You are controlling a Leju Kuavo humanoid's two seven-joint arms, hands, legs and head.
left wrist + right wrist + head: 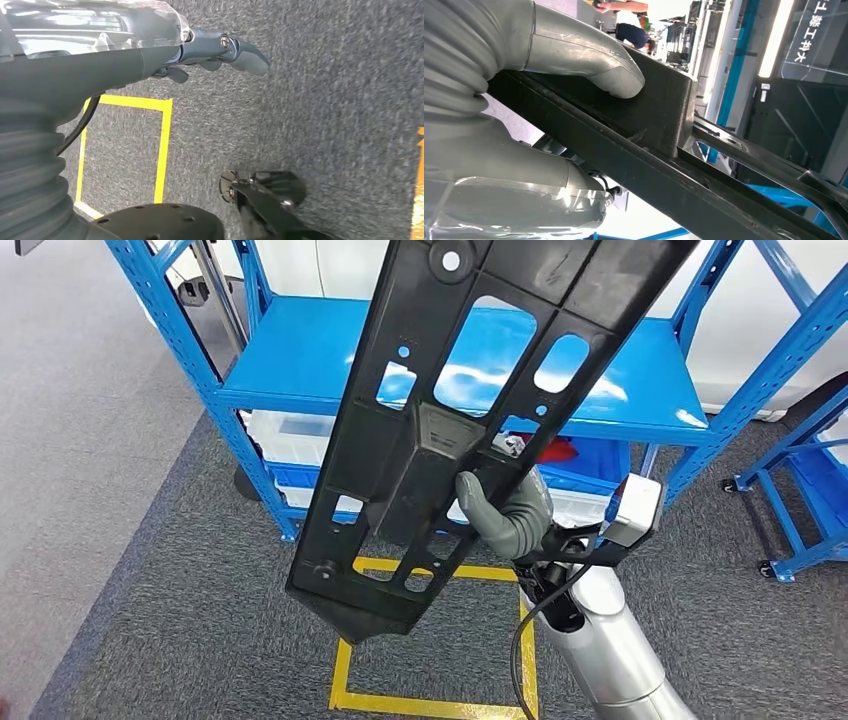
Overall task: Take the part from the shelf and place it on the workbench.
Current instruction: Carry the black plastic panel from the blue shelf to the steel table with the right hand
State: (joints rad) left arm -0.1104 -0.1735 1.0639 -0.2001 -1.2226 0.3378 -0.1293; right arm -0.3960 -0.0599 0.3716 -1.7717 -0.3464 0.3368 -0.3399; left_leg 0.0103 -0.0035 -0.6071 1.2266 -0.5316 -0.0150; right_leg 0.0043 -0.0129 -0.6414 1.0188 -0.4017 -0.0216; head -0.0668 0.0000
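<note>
A: Part [440,430], long, black and plastic with cut-out windows, is sitting in the right hand [510,515], lifted clear of the blue shelf [300,360] that is standing beyond it.

B: How is that hand grasping it?

A: It is clamping the long side edge beside the raised block in the middle of the part. In the head view the grey thumb is lying over the side edge of the part, its tip reaching the side of the block, and the rest of the hand is sitting behind the panel. The right wrist view is showing the thumb [616,75] reaching the side of the block, with the black rib of the part [664,180] running out past the hand.

B: And how is the part lying?

A: It is tilting, with its far end rising up and away from the hand and its pointed end hanging down below the hand, over the yellow floor marking [350,670] on the grey carpet [150,590].

B: What about the other hand?

A: The left hand [220,52] is hanging over the carpet beside a yellow square [162,145]. It is holding nothing, with its dark fingers slack and partly curled.

B: Anything past the shelf?

A: White bins [290,435] are sitting on its lower level.
</note>
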